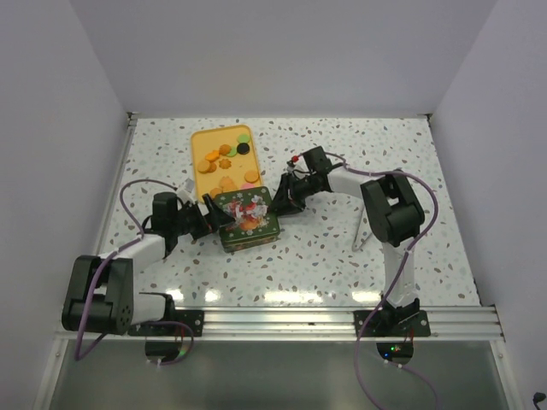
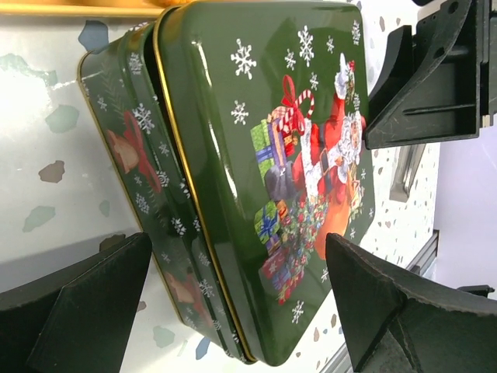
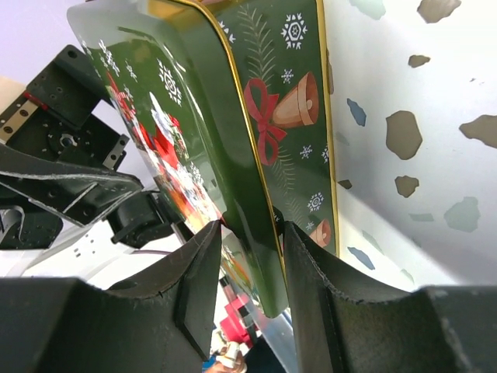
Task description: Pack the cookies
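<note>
Cookies [image 1: 224, 158] sit on yellow tray [image 1: 198, 141], 11 o'clock of the tin [image 1: 248, 224]. Only in wrist views we see: right gripper [image 3: 252, 233] pinches lid [image 3: 155, 85] edge, left gripper [image 2: 237, 249] spread, tin between fingers.

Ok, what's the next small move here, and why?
Probably raise the right gripper to lift the lid. It pinches the lid's rim, the lid covers the tin, the open left gripper straddles the tin, and the cookies sit unpacked on the tray.
</note>
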You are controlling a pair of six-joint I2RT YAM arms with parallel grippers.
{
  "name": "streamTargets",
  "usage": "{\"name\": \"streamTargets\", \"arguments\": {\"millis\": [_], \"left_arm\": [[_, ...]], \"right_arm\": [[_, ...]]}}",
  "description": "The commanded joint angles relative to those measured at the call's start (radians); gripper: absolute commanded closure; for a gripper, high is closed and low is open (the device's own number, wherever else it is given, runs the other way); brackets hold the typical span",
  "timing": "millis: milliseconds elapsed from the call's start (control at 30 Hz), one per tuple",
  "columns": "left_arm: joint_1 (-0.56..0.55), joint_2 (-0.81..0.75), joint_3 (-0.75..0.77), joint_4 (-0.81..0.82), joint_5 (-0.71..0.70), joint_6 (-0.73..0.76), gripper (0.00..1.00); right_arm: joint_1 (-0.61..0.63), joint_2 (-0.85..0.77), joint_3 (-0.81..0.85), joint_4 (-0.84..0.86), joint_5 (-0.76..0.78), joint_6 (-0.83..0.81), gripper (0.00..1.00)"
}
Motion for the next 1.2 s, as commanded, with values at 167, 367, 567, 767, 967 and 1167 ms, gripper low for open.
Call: {"name": "streamTargets", "arguments": {"millis": [167,367,567,767,967,1167], "left_arm": [[0.006,-0.003,-0.028,0.081,0.022,0.016,0.05],[0.006,-0.003,-0.049,0.093,0.022,0.012,0.09],[0.006,0.000,-0.059,0.102,0.021,0.012,0.18],[0.006,0.002,-0.069,0.108,0.024,0.015,0.28],[0.006,-0.001,-0.091,0.110,0.027,0.018,0.32],[0.006,-0.012,-0.137,0.102,0.012,0.024,0.41]], "right_arm": [[0.027,0.000,0.050,-0.038,0.039,0.005,0.57],[0.055,-0.008,0.128,-0.158,0.107,-0.038,0.46],[0.067,0.001,0.168,-0.247,0.153,-0.076,0.43],[0.076,-0.006,0.192,-0.313,0.213,-0.105,0.37],[0.099,-0.014,0.212,-0.351,0.246,-0.107,0.36],[0.119,-0.022,0.206,-0.365,0.272,-0.105,0.35]]}}
